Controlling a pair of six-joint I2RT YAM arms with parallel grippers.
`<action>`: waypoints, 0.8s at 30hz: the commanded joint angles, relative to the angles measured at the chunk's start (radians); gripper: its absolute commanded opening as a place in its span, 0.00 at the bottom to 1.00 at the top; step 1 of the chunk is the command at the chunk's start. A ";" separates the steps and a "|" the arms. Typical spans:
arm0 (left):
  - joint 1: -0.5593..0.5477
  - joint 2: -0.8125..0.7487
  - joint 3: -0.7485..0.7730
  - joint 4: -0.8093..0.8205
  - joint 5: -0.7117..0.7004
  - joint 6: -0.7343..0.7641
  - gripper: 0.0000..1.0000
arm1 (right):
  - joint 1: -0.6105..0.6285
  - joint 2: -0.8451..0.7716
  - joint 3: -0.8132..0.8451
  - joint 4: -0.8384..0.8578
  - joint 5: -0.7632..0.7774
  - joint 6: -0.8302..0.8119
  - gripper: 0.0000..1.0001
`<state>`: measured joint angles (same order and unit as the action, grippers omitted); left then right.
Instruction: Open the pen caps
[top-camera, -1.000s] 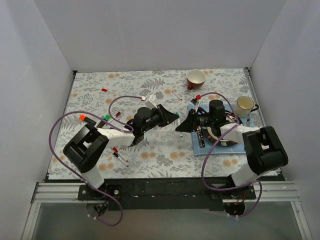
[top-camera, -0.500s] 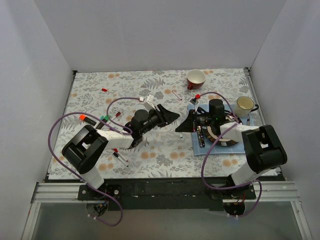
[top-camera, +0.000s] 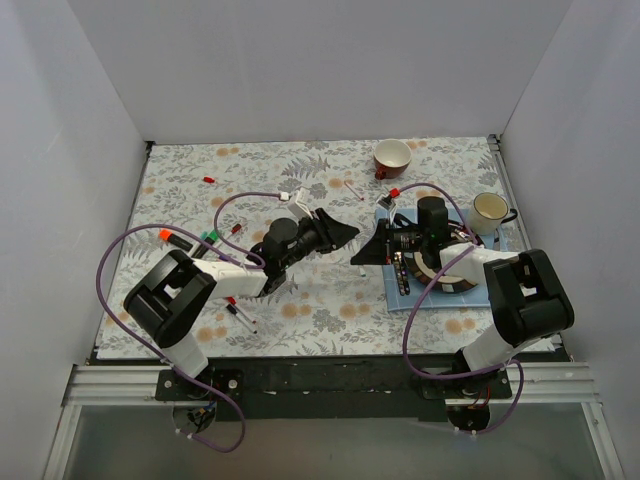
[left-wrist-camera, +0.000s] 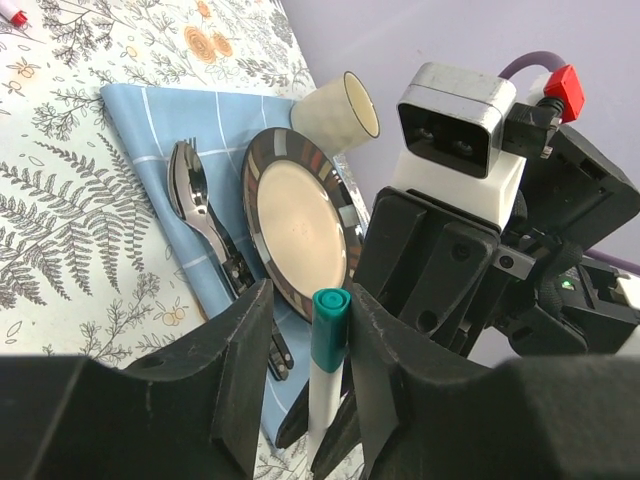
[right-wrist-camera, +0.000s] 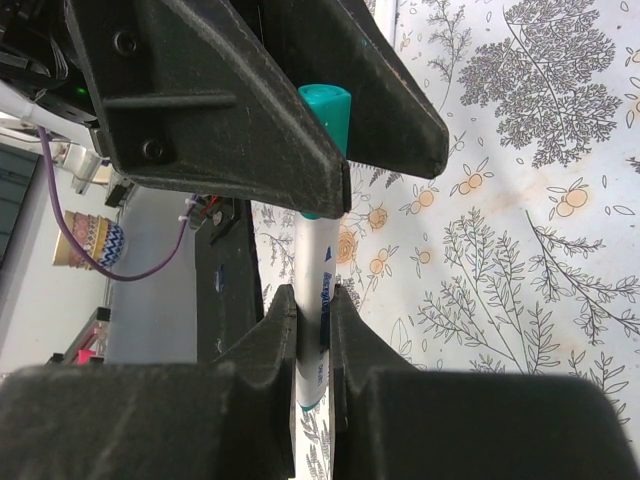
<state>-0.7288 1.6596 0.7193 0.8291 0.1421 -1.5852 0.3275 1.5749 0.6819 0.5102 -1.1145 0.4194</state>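
Note:
My right gripper (right-wrist-camera: 312, 325) is shut on the white barrel of a pen (right-wrist-camera: 314, 262) and holds it above the table. Its green cap (left-wrist-camera: 330, 328) sits between the fingers of my left gripper (left-wrist-camera: 312, 372). That gripper is open: the cap touches one finger, and a gap shows on the other side. In the top view the two grippers, left (top-camera: 347, 233) and right (top-camera: 364, 251), meet tip to tip mid-table. Other pens lie at the left: an orange-capped one (top-camera: 165, 235), a green-capped one (top-camera: 212, 237) and a red-capped one (top-camera: 238, 311). A loose red cap (top-camera: 209, 180) lies far left.
A red cup (top-camera: 392, 157) stands at the back. A cream mug (top-camera: 489, 208), a blue napkin (top-camera: 432, 298) with a cream plate (left-wrist-camera: 295, 235) and a spoon (left-wrist-camera: 186, 181) lie under my right arm. White walls enclose the table.
My left arm has stayed at the pen's capped end. The right gripper keeps its hold on the barrel.

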 joint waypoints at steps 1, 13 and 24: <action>-0.003 -0.044 0.037 -0.031 0.004 0.054 0.33 | 0.008 0.010 0.047 -0.028 -0.030 -0.042 0.01; -0.003 -0.038 0.068 -0.044 0.027 0.067 0.00 | 0.018 0.022 0.064 -0.073 -0.024 -0.082 0.01; 0.142 -0.101 0.192 -0.194 0.062 0.212 0.00 | 0.018 0.016 0.068 -0.090 -0.050 -0.094 0.01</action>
<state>-0.6941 1.6516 0.8078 0.6971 0.2108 -1.4895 0.3401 1.5944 0.7219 0.4419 -1.1126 0.3401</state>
